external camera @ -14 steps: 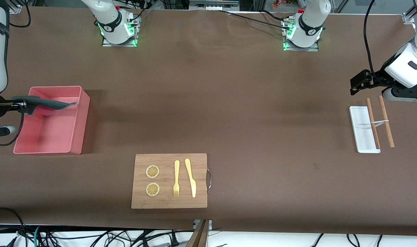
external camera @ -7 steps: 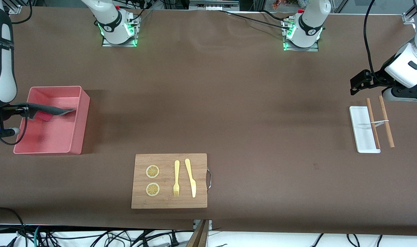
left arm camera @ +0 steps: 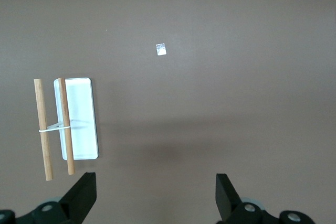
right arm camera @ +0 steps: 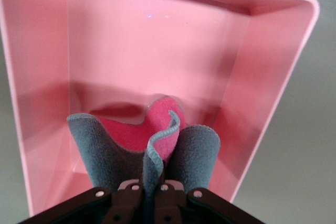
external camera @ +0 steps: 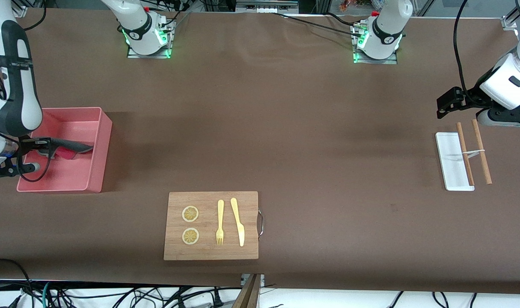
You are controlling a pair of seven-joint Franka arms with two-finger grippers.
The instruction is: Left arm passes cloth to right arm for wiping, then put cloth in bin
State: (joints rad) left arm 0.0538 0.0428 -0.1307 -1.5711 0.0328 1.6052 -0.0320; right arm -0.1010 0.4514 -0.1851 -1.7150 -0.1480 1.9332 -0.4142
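Pink rectangular bin (external camera: 98, 149), tall straight walls, open top, upright on surface at right arm's end. Cloth (external camera: 73, 147), grey outside, magenta inside, folded and bunched, hangs within bin walls, pinched between closed fingers (right arm camera: 128, 203) of right gripper (right arm camera: 149, 195) over bin.

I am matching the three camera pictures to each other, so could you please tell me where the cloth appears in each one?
Front view: the cloth hangs from the right gripper over the bin.
Left wrist view: not in it.
Right wrist view: the cloth hangs over the bin.
Shared landmark: the bin.
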